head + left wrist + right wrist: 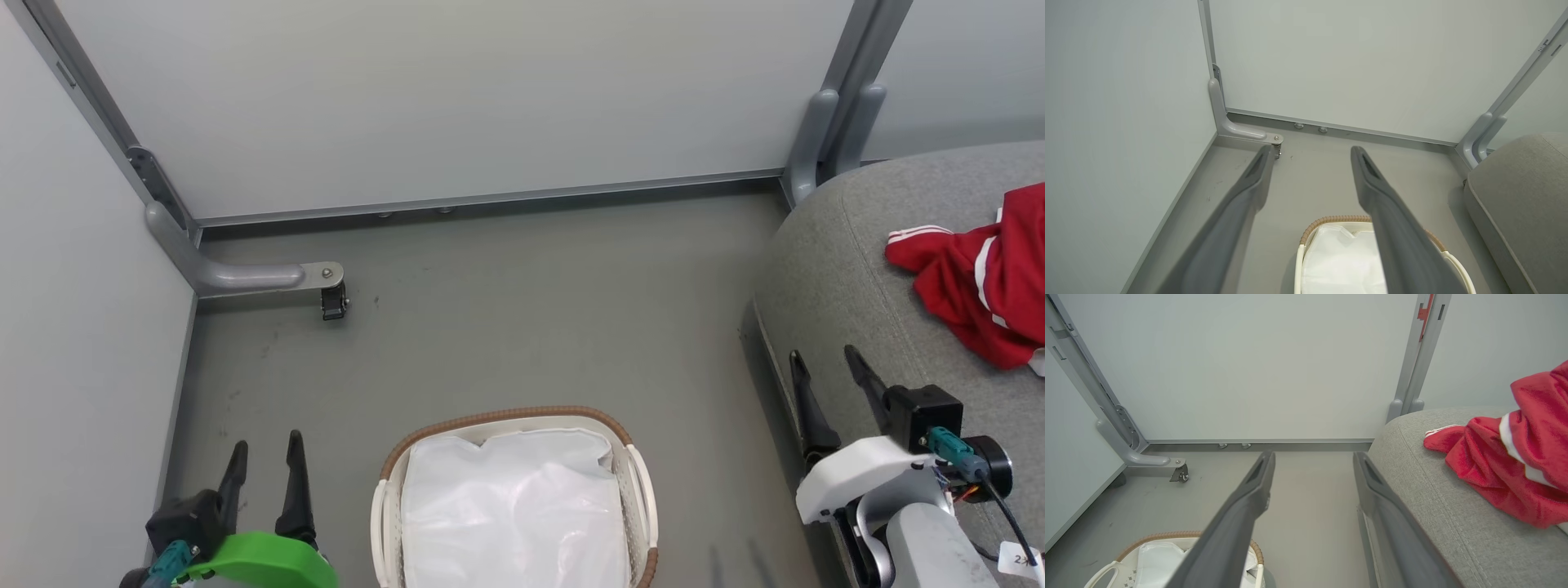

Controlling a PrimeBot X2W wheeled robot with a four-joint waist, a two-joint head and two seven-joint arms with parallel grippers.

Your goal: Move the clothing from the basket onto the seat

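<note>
The left pincer point(266, 445), spread wide and empty, hangs left of the oval wicker-rimmed, white-lined basket point(506, 416). The right pincer point(823, 355), equally wide and empty, is right of it, over the edge of the large grey upholstered seat point(841, 269). Bright red white-striped clothing point(971, 286) lies bunched on that seat, its cuff pointing toward the basket's side.

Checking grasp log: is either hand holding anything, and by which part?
Nothing. Left hand and right hand both open, empty; clothing lies on the seat.

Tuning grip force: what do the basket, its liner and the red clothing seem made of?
Basket: brown woven wicker-like rim, matte; smooth white walls, probably plastic. Liner: thin white plastic, creased. Clothing: soft red cloth, fuzzy nap in the right wrist view, likely fleece or knit.
</note>
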